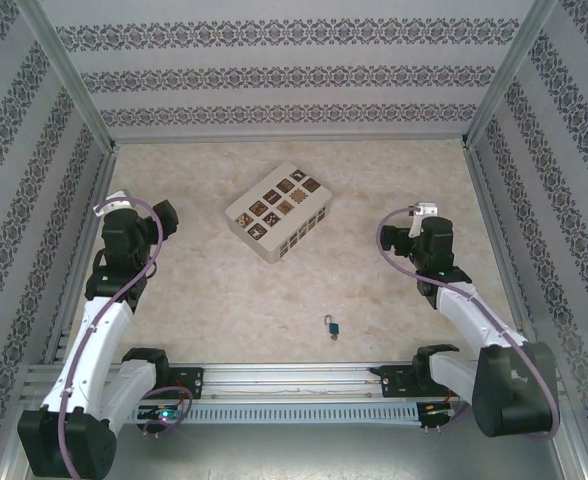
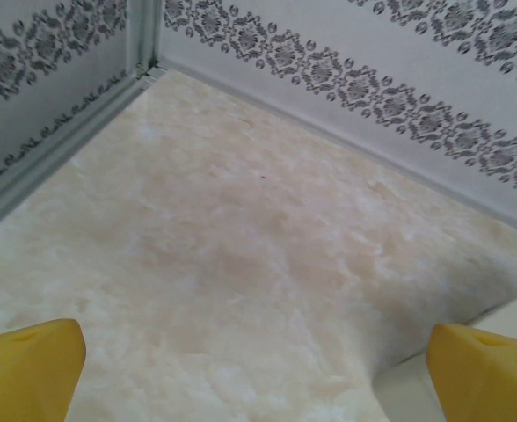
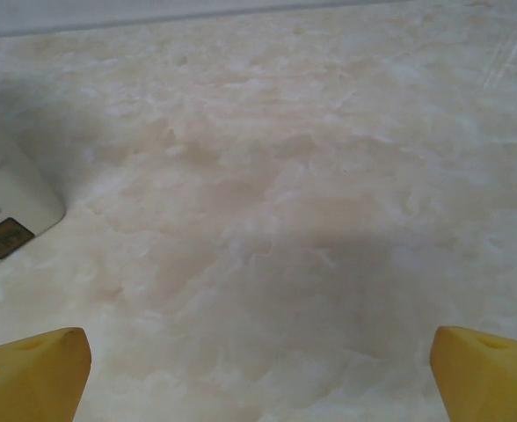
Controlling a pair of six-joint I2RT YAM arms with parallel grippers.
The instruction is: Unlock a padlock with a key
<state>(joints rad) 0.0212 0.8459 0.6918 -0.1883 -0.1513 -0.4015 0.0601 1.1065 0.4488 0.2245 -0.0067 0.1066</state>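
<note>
A tiny blue padlock [image 1: 331,326] with a thin silvery shackle lies on the marbled table near the front, between the two arms and closer to the right one. I cannot make out a key. My left gripper [image 1: 164,215] hovers at the left side of the table, far from the padlock. Its yellow fingertips [image 2: 30,369] stand wide apart with bare table between them. My right gripper [image 1: 414,232] is at the right side, above and right of the padlock. Its yellow fingertips [image 3: 34,374] are also spread wide over bare table.
A white box [image 1: 276,211] with dark patterned squares lies tilted at the table's middle back; its corner [image 3: 8,211] shows at the left of the right wrist view. Patterned walls [image 1: 274,75] with metal posts enclose the table on three sides. A rail [image 1: 294,378] runs along the front.
</note>
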